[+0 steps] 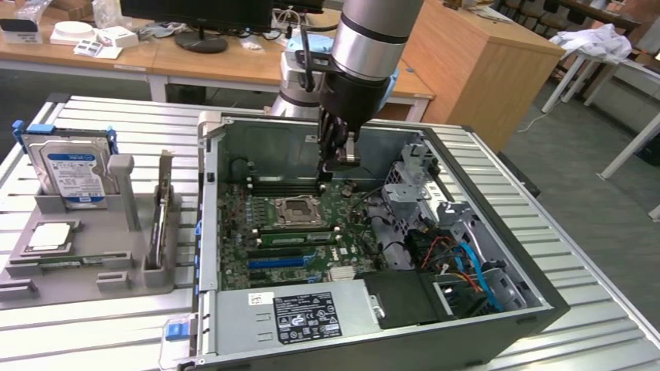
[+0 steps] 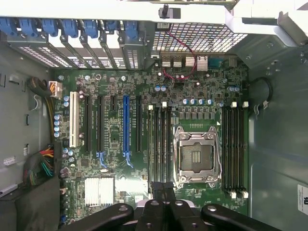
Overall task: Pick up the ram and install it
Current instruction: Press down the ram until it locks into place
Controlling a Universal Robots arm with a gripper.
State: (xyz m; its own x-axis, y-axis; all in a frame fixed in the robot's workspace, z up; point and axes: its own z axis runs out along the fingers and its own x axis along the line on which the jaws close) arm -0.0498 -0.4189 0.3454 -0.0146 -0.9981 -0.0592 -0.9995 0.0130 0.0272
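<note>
**Ram in the board, fingers shut above it**

Ram (image 1: 294, 236) is what the green stick standing on edge in the motherboard (image 1: 270, 249) appears to be. It sits in the slot bank between the CPU socket (image 1: 296, 209) and the blue slots (image 1: 278, 262), running along the socket's side. Upright and level in a slot is how a seated stick looks, so you can judge the insertion as done or nearly so. Whether the end latches have caught is too small to tell.

Your gripper (image 1: 328, 171) hangs inside the open case (image 1: 536, 297), above the board's middle. In the wrist view its fingers (image 2: 157, 202) are pressed together with nothing between them, and the gripper (image 2: 163, 190) lines up with the end of the slot bank (image 2: 159, 144) next to the socket (image 2: 197, 156). Shut fingers make a narrow, stiff tip, which suits pressing on a thin edge rather than carrying.

Outside the case, the tray (image 1: 21, 290) holds the hard drive (image 1: 68, 166) upright. A thin green strip (image 1: 64, 263) lies along the tray's near edge; you cannot tell whether it is another stick.
</note>
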